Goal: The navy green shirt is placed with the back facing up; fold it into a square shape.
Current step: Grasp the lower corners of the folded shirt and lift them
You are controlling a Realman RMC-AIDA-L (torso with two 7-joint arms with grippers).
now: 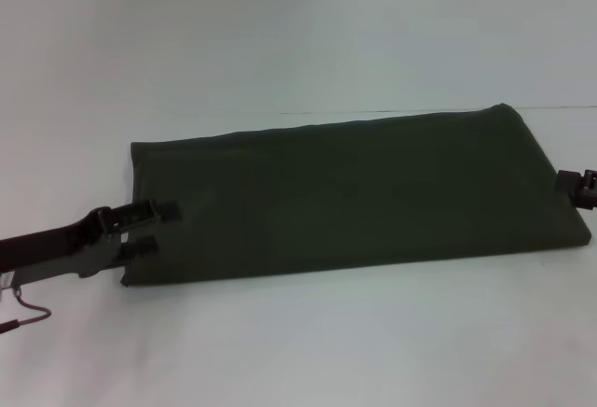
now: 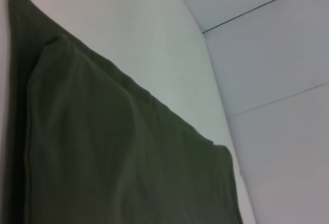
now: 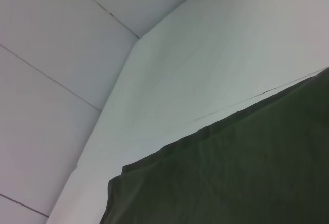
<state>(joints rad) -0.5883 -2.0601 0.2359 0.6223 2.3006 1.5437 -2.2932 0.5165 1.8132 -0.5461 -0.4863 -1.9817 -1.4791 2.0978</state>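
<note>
Cut-offs and blind spots from my seat

I see only the tip of the right gripper (image 1: 580, 186) at the head view's edge, its fingers too small to read; both wrist views crop the shirt (image 1: 345, 197), and I can't tell whether the left gripper (image 1: 157, 227) touches it.

The table (image 1: 298, 351) is viewed from above and in front by the head camera. Low, close, oblique views along the navy green shirt (image 1: 354, 197) are given by both wrist cameras; the shirt is shared by all three.
</note>
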